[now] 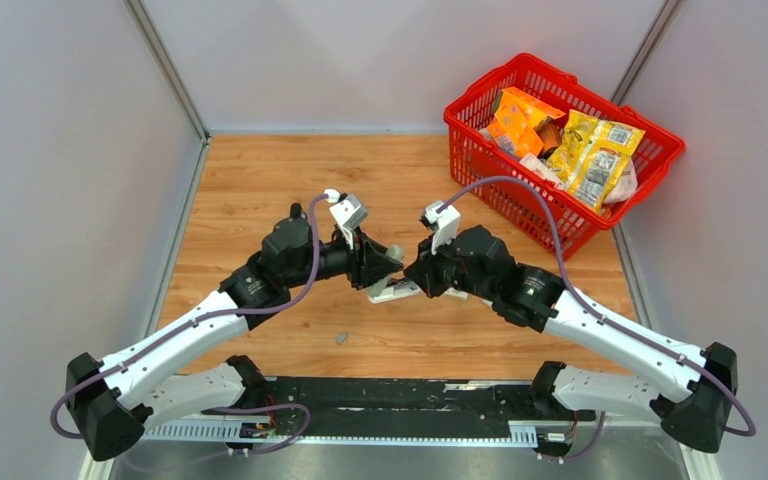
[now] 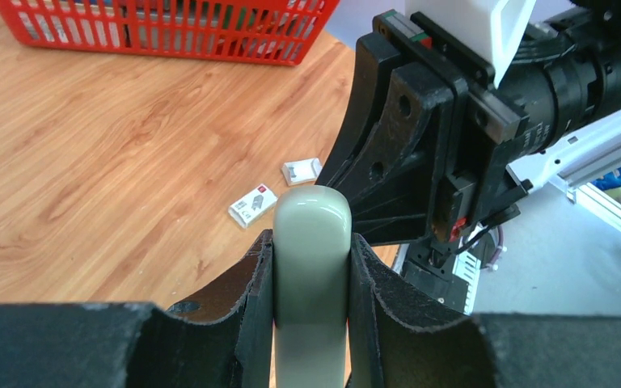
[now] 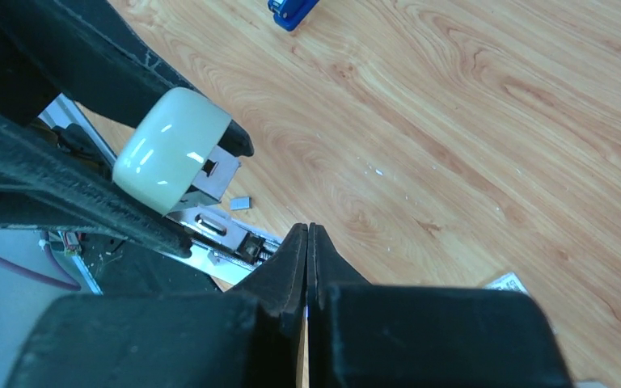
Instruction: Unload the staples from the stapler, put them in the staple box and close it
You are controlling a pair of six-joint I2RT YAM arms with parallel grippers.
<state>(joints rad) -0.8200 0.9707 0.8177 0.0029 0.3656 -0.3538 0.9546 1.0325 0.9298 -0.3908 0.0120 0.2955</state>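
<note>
The stapler (image 1: 396, 290) hangs open in the air at the middle of the table. My left gripper (image 1: 384, 263) is shut on its pale grey-green top arm (image 2: 311, 267), fingers (image 2: 255, 279) on both flanks. In the right wrist view the arm's rounded end (image 3: 174, 145) sits above the bare metal magazine (image 3: 218, 234). My right gripper (image 3: 307, 230) is shut, its tips pressed together right beside the magazine, with nothing visible between them; it also shows in the top view (image 1: 412, 282). One short silvery staple strip (image 1: 341, 339) lies on the wood below, and shows in the right wrist view (image 3: 240, 203).
A red basket (image 1: 480, 105) of snack packs stands at the back right, also in the left wrist view (image 2: 170, 28). Two small white printed boxes (image 2: 252, 204) (image 2: 302, 170) lie under the arms. A blue stapler (image 3: 291, 10) lies farther off on the wood.
</note>
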